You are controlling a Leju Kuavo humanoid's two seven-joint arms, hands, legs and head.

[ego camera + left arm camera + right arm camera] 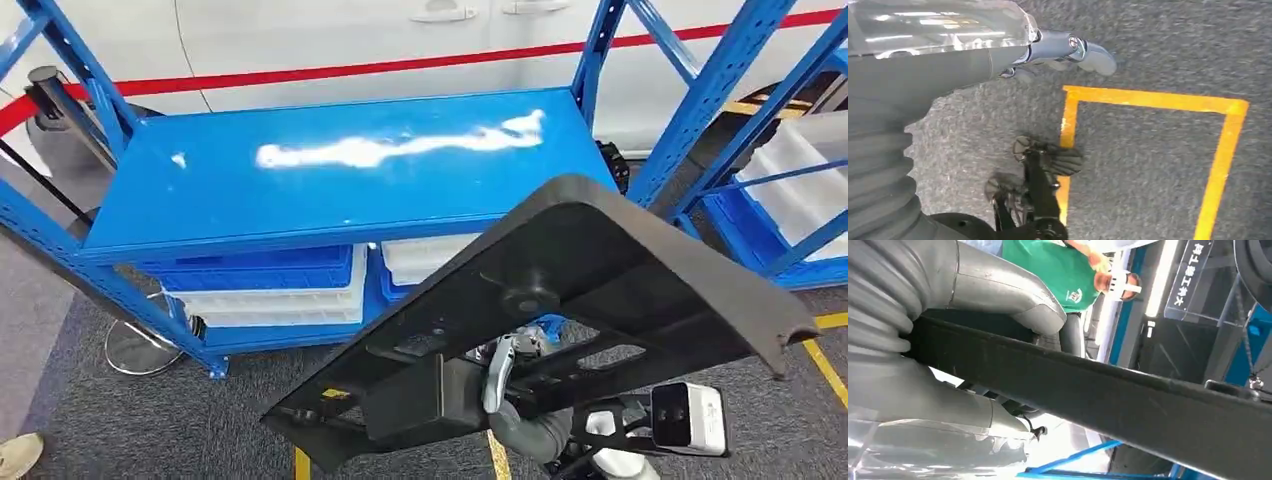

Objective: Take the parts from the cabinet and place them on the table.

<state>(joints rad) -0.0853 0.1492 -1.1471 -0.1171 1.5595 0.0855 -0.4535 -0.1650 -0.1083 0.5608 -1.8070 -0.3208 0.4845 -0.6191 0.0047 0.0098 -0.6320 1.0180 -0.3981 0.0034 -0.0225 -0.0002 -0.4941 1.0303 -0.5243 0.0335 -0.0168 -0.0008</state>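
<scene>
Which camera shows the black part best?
The head view: the whole black part shows there, tilted over the floor in front of the blue rack, with the right hand gripping it from underneath. The right wrist view gives just one dark edge up close. The left wrist view looks at the floor.

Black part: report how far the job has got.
Done: the black part is off the shelving, held by the right hand in front of the blue shelf top. Left hand hangs over grey carpet. Left: setting it down; nothing lies on that shelf top.
</scene>
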